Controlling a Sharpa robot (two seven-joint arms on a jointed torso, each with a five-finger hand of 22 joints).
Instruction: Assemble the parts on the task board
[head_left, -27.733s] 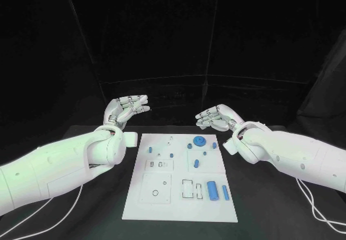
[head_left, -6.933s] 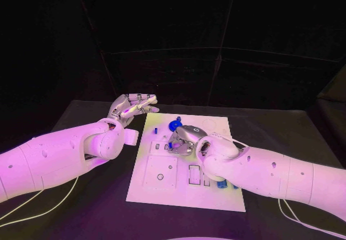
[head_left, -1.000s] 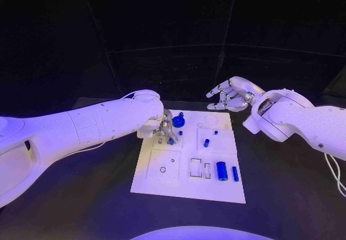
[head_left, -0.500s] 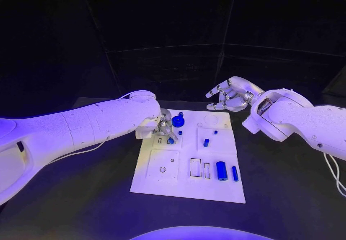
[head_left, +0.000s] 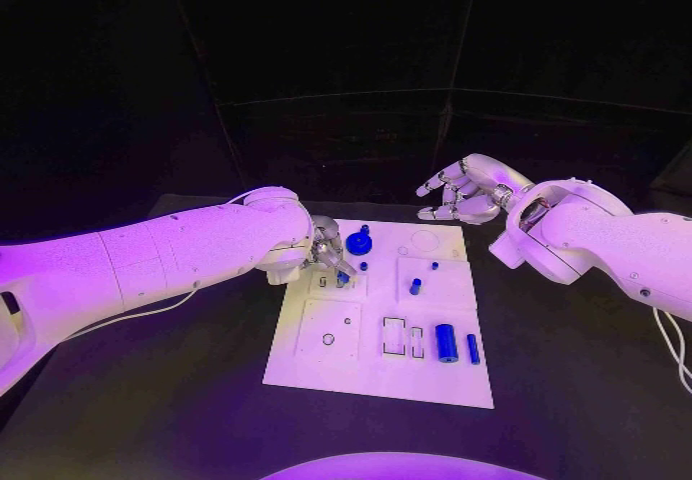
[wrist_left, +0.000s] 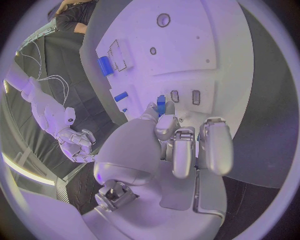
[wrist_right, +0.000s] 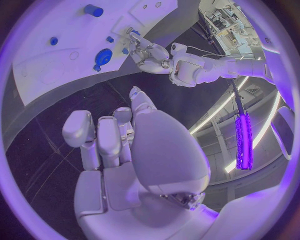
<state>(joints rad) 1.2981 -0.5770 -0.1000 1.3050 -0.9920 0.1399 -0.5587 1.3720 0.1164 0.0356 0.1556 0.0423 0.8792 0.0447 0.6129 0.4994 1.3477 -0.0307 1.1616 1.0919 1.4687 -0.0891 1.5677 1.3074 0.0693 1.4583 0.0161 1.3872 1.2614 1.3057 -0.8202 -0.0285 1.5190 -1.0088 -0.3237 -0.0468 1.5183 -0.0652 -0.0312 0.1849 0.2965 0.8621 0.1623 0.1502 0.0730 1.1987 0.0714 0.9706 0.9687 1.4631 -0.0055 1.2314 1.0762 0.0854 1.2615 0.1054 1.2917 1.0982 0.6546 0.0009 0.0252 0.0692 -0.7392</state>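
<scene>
While the near end of the task board (head_left: 378, 385) on my worktop (head_left: 173, 400) shows no change from a second ago, with the large blue cylinder (head_left: 446, 343) and the thin blue pin (head_left: 472, 348) lying beside the rectangular slots, I see movement further up. My left hand (head_left: 326, 258) has shifted slightly over the board's upper left pockets, its fingers (wrist_left: 181, 150) curled around a small blue part (wrist_left: 161, 105); I judge that piece is about to be seated. Beyond it stands the blue knobbed disc (head_left: 358, 241). Farthest off, my right hand (head_left: 464, 192) hangs past the board, fingers loosely curled, holding nothing.
</scene>
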